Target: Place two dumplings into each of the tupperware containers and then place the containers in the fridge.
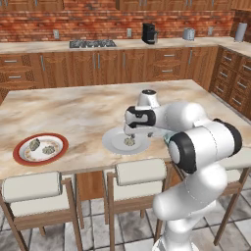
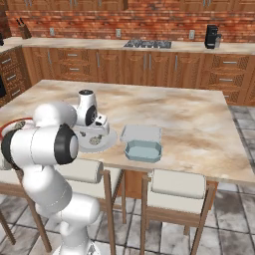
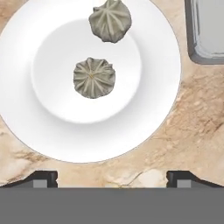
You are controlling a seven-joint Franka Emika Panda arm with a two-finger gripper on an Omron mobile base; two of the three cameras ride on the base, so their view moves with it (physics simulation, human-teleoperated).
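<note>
At the near edge of the desk (image 1: 88, 110) 3 padded stools (image 1: 140, 171) are tucked under the marble top. Just past that edge the pincer (image 3: 112, 177) hangs over the pale round plate (image 3: 166, 65), its 2 dark tips spread wide with nothing between them. On that plate lie 2 dumplings: one (image 3: 93, 77) near the middle, the other (image 3: 110, 19) toward the rim, close together but apart. Beside the plate, on the side toward the right-hand end of the desk, sit the 2 tupperware containers, both holding nothing: the teal container (image 2: 143, 150) nearer the front edge, the whitish container (image 2: 141, 133) touching it just behind. Well off toward the left-hand end, near the front edge, the red-rimmed plate (image 1: 19, 157) carries the other 2 dumplings (image 1: 35, 144), side by side. Beyond the desk, along the brick wall, runs a wooden cabinet run with a cooktop (image 1: 92, 43), a black coffee machine (image 1: 149, 33) and a toaster (image 1: 188, 34).
</note>
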